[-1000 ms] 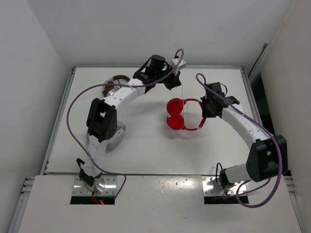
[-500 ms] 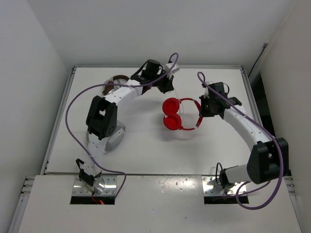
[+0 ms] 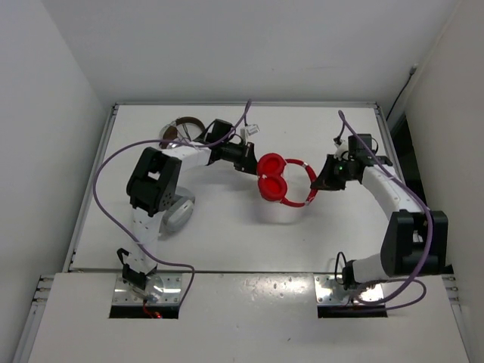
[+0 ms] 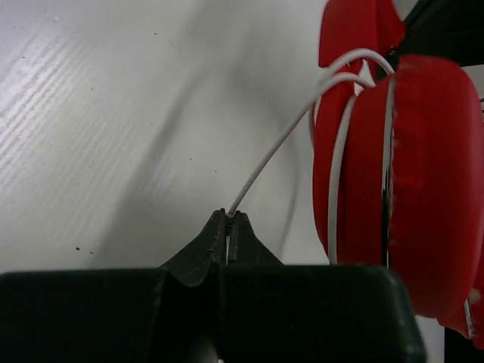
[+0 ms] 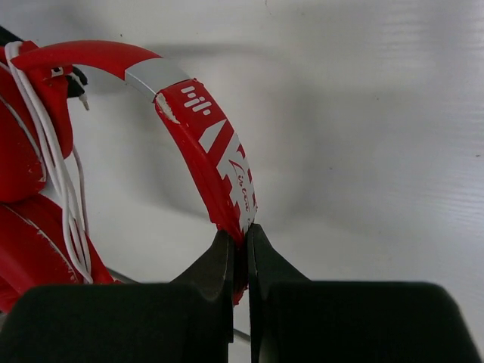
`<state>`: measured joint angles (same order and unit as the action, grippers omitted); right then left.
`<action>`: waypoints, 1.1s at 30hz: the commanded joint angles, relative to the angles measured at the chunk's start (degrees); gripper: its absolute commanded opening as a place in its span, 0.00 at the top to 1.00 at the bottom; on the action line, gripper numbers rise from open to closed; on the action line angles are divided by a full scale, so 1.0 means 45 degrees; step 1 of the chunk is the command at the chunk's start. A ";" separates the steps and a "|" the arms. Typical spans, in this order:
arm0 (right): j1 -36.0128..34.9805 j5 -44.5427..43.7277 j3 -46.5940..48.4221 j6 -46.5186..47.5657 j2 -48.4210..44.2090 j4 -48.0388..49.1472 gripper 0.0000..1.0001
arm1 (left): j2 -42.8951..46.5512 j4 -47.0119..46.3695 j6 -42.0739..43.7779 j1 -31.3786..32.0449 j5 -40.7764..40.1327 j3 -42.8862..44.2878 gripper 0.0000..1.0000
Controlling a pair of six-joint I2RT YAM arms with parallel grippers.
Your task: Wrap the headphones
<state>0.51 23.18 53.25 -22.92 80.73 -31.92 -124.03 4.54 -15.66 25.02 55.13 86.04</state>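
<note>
The red headphones (image 3: 272, 178) are held off the table at its middle, ear cups together on the left, headband (image 3: 302, 198) arching right. My right gripper (image 3: 318, 184) is shut on the headband (image 5: 219, 174), which bears white lettering. My left gripper (image 3: 249, 160) is just left of the ear cups and is shut on the thin white cable (image 4: 265, 162). The cable runs from the pinched fingertips (image 4: 228, 219) up to the ear cups (image 4: 408, 181) and loops around them in several turns (image 5: 57, 181).
Brown-and-silver headphones (image 3: 181, 127) lie at the back left of the table. A grey-white object (image 3: 178, 210) sits by the left arm's base. The table's raised edges run along the left, back and right sides.
My left gripper has swung down from behind the headphones to their left side, carrying the cable. My right gripper turned but hardly moved, and the headband still arches right.
</note>
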 commanded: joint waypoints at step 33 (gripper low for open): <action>0.0765 -0.4389 0.0314 -0.3579 0.3545 -0.0953 1.00 | -0.0313 -0.0658 -0.2304 0.1472 -0.1056 -0.2087 0.68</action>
<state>3.90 5.52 52.86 -36.82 96.57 -37.60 -129.88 -4.32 -30.44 31.11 54.92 78.72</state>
